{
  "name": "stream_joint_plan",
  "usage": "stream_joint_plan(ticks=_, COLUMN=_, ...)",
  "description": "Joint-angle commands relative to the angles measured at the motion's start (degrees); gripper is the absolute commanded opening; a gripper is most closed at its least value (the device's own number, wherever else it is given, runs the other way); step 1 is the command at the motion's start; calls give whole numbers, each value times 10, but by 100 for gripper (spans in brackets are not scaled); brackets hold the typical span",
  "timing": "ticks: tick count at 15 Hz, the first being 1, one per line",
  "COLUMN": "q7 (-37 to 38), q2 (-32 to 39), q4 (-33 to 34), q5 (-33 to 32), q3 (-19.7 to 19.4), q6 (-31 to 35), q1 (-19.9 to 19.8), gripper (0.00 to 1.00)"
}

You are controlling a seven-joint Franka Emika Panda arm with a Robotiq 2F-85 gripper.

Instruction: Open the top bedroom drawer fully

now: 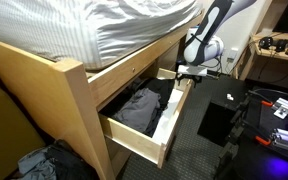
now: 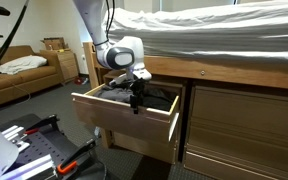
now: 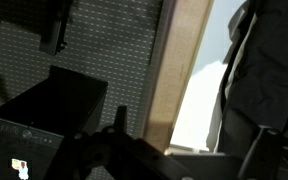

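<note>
Bdrm bed (image 2: 234, 40): top drawer (image 2: 124, 125) out, pincer (image 2: 136, 103) at front edge.

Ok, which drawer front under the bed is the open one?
The top bedroom drawer, pulled out with dark clothing inside and the gripper at it. The wooden front beside it sits flush, closed.
</note>
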Motion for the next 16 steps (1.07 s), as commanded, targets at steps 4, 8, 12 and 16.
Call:
stream_joint_plan(ticks=4, q7=24, q2=-92, q4=-29, q5=-85, q3=-50, q6=6, q1=34, gripper=100)
stream_joint_plan(ticks=8, q7=86, q2=-161, q4=-22, q5=-172, q3=-125, q6=10, q1=95, gripper=100)
stream_joint_plan(ticks=12, q7=190, q2=-237, q4=4, q5=-307, q3=-247, q6=12, q1=207, gripper=100)
stream_joint_plan(ticks=16, q7=178, q2=-238, q4=9, q5=-293, q3=-240, q6=17, q1=202, gripper=100)
